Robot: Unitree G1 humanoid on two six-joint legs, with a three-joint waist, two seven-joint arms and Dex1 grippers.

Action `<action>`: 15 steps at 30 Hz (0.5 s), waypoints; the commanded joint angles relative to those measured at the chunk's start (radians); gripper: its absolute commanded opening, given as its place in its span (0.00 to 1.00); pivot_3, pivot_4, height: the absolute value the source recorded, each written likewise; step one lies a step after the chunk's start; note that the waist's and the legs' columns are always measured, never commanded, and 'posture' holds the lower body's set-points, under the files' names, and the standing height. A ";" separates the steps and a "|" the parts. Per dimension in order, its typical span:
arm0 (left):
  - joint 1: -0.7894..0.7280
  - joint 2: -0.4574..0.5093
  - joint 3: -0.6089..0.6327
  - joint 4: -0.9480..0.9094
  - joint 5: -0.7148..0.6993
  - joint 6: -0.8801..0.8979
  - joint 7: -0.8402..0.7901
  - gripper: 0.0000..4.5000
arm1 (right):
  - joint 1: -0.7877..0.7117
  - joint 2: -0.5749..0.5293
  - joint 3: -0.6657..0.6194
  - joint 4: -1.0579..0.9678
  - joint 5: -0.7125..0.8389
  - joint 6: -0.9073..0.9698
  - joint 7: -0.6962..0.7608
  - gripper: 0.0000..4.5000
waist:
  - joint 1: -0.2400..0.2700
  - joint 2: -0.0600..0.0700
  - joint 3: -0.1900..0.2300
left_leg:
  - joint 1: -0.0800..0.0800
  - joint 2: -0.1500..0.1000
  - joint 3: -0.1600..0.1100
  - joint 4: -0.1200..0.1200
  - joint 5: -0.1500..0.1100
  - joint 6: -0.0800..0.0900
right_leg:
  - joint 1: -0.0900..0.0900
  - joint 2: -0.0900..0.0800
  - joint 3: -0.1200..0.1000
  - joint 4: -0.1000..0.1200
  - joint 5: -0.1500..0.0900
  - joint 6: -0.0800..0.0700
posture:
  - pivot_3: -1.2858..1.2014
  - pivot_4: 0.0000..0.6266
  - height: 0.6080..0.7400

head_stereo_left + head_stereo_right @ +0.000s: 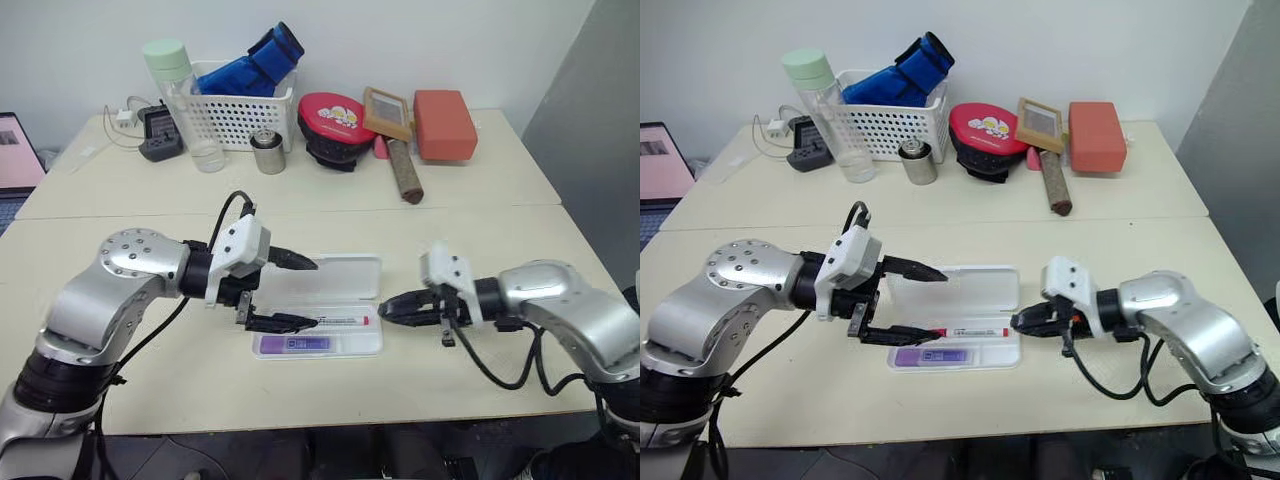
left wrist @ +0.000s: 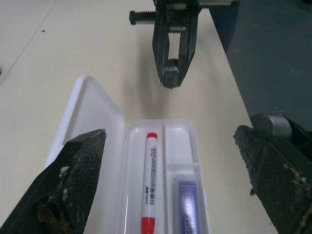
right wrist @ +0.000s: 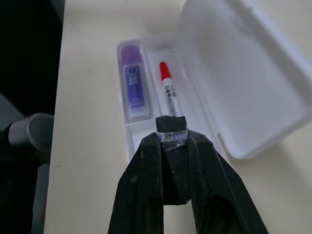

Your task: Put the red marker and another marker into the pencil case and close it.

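- The pencil case (image 1: 330, 318) lies nearest the camera, at the lower middle of the head view, open on the table (image 1: 130, 220); its tray sits toward the bottom of the frame and its lid (image 1: 335, 277) is folded flat just above it.
- The red marker (image 2: 149, 183) lies in the upper lane of the tray, its long axis running left to right across the head view, the red cap toward the left.
- The purple marker (image 1: 293, 343) lies in the lower lane, parallel to the red one and just beside it. Both pens look to be in, so closing the lid is the step left.
- The left claw (image 1: 297, 293) sits at the case's left end, released, one finger above the lid and the other over the tray, so it straddles the hinge line.
- The right claw (image 1: 392, 307) is at the case's right end, clenched on a small black object, its tip just beside the tray's short edge and pointing left along the pens' axis.
- The lid lies up-frame from both claws and must swing down-frame over the tray; the left claw looks nearer the lid.
- Both forearms reach in level from the frame's sides, wrists bent toward each other and tipped slightly down.
- A basket (image 1: 240, 115), a bottle (image 1: 185, 100) and other items stand well apart along the table's far edge.
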 commanded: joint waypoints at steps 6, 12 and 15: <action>0.006 0.029 0.064 -0.066 -0.050 0.026 0.025 1.00 | -0.035 0.051 0.135 0.072 -0.144 -0.068 0.008 0.08 | 0.001 0.000 0.000 | -0.001 0.000 -0.001 0.000 0.000 0.000 | -0.001 0.000 -0.001 0.000 0.000 0.000 | 0.52 0.24 1.00; 0.008 0.031 0.066 -0.084 -0.062 0.044 0.047 1.00 | -0.035 0.082 0.163 0.057 -0.161 -0.053 0.011 0.08 | 0.000 0.000 0.000 | -0.001 0.000 -0.001 0.000 0.000 0.000 | -0.001 0.000 -0.001 0.000 0.000 0.000 | 0.52 0.24 1.00; 0.008 0.030 0.062 -0.089 -0.063 0.048 0.056 1.00 | -0.037 0.107 0.182 0.058 -0.173 -0.042 0.005 0.08 | 0.000 0.000 0.000 | -0.001 0.000 -0.001 0.000 0.000 0.000 | -0.001 0.000 -0.001 0.000 0.000 0.000 | 0.52 0.24 1.00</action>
